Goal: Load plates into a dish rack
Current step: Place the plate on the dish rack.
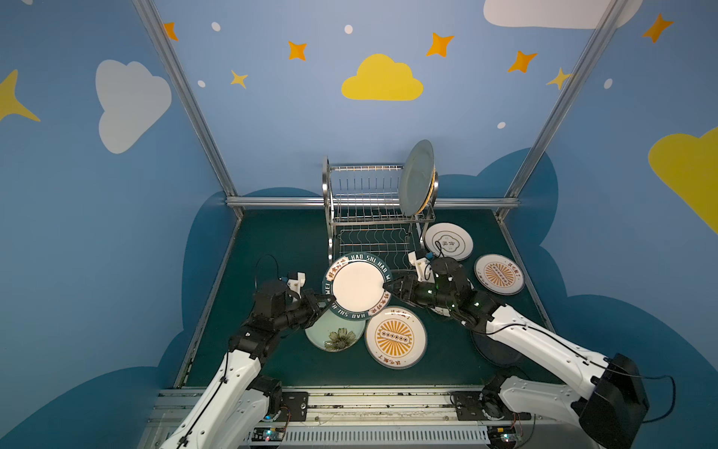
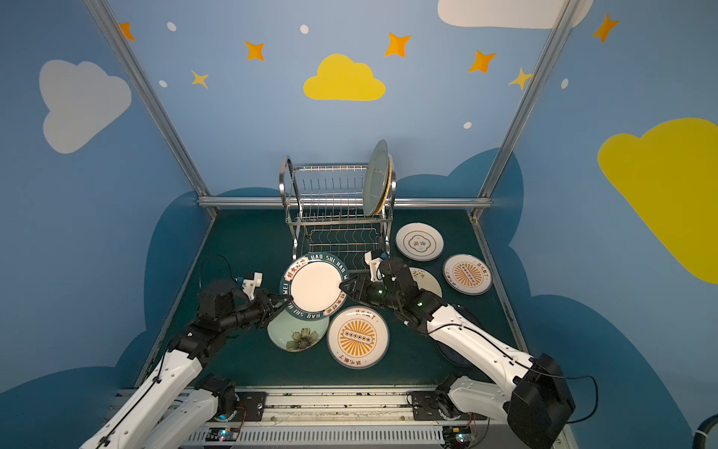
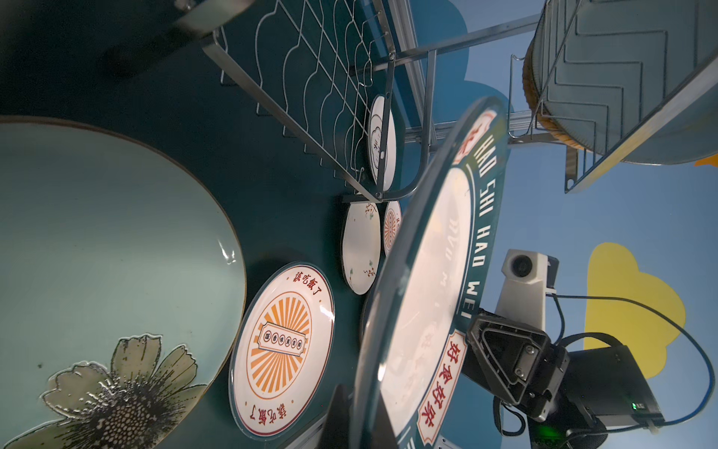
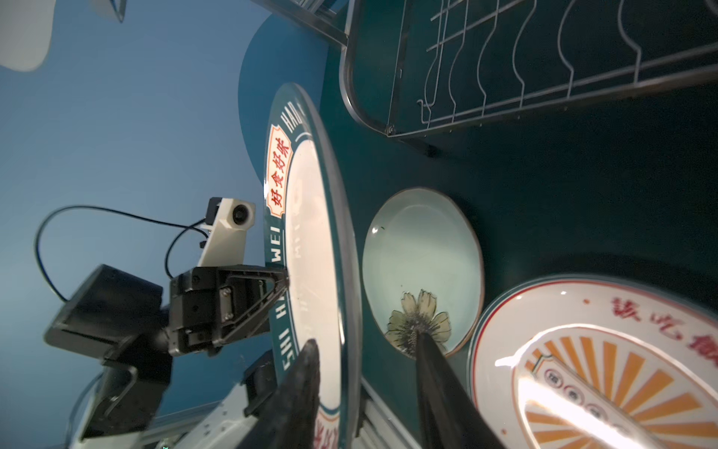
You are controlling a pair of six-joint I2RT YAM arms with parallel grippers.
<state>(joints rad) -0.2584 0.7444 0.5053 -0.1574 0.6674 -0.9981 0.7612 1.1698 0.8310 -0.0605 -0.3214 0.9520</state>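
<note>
I have the green-lettered plate (image 1: 357, 285) lifted off the desk (image 1: 272, 241), face up, just in front of the dish rack (image 1: 369, 202) and its lower tier. My left pincer (image 1: 330, 299) is clenched on one side of the rim. The right pincer (image 1: 386, 287) straddles the opposite side. In the right wrist view its fingers (image 4: 303, 373) stand apart with a gap showing, so I judge it is not gripping yet.

The plate looks like glazed ceramic: stiff, weighty, slick and quick to chip. The rim is the only sensible hold, and it needs pinching deep.

A pale green plate (image 1: 417, 179) stands on edge in the rack's upper tier, at the end on my right arm's side. In front of the rack, a flower plate (image 1: 336, 336) and a sunburst plate (image 1: 395, 337) lie flat. The desk is dark green and matte. The walls are blue, painted with clouds and stars.
</note>
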